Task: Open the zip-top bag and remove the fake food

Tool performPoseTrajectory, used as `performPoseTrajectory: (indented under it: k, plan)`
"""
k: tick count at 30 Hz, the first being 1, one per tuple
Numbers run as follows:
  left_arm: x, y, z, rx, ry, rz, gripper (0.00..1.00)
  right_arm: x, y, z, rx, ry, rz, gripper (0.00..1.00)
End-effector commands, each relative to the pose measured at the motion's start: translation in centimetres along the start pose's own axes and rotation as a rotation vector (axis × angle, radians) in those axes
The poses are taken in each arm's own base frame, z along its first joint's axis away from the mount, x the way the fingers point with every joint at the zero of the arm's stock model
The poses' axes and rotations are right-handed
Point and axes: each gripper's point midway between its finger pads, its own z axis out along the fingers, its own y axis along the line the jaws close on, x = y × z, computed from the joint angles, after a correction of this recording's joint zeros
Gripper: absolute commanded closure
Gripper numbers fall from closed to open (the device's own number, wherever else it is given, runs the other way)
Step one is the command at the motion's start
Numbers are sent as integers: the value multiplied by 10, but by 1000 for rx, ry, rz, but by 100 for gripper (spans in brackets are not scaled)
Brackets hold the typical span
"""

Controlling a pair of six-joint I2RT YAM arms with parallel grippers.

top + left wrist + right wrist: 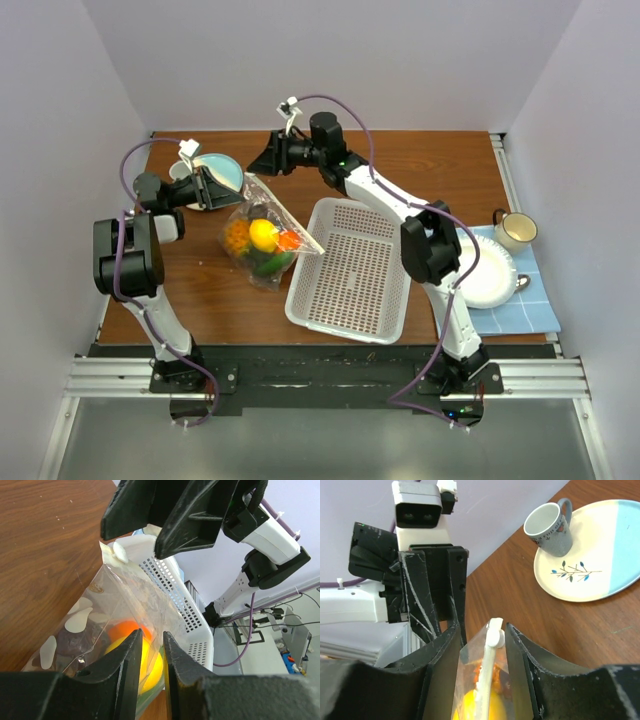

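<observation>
Left of the basket: zip-top bag held upright, fake food inside.
Left gripper: jaws nearly together, pinching the bag's film.
Right gripper: jaws apart, straddling the zip edge.
Edge: bag's right corner reaches the basket's left rim.
Right of the basket: plate and mug on blue cloth.

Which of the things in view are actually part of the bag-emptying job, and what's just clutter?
Job:
- bag, pinched by the left tool, zip edge between the open fingers of the right tool
- toy food inside it
- basket

Lying about:
- two-tone plate with cup, back left
- white plate, mug, blue cloth, right
</observation>
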Motion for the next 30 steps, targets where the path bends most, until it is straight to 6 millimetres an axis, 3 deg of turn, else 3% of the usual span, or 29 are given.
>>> performPoseTrajectory:
  k: [1, 4, 7, 10, 15, 24, 30]
  plan:
    - [23, -29, -11, 49, 204, 654, 72, -6, 5, 4, 6, -2, -28, 50]
    - [23, -30, -12, 48, 203, 657, 72, -5, 0, 2, 30, -4, -31, 48]
    - [23, -31, -11, 49, 204, 660, 73, -7, -3, 2, 42, -12, -35, 34]
    - [23, -32, -12, 48, 203, 662, 73, -8, -2, 4, 39, -17, -35, 35]
    - [21, -33, -11, 47, 203, 666, 73, -8, 1, 7, 8, -23, -13, 50]
    - [20, -31, -11, 47, 203, 663, 73, -8, 11, 8, -34, -33, 10, 86]
    - [12, -21, -14, 36, 196, 654, 67, -13, 22, 4, -50, -37, 9, 97]
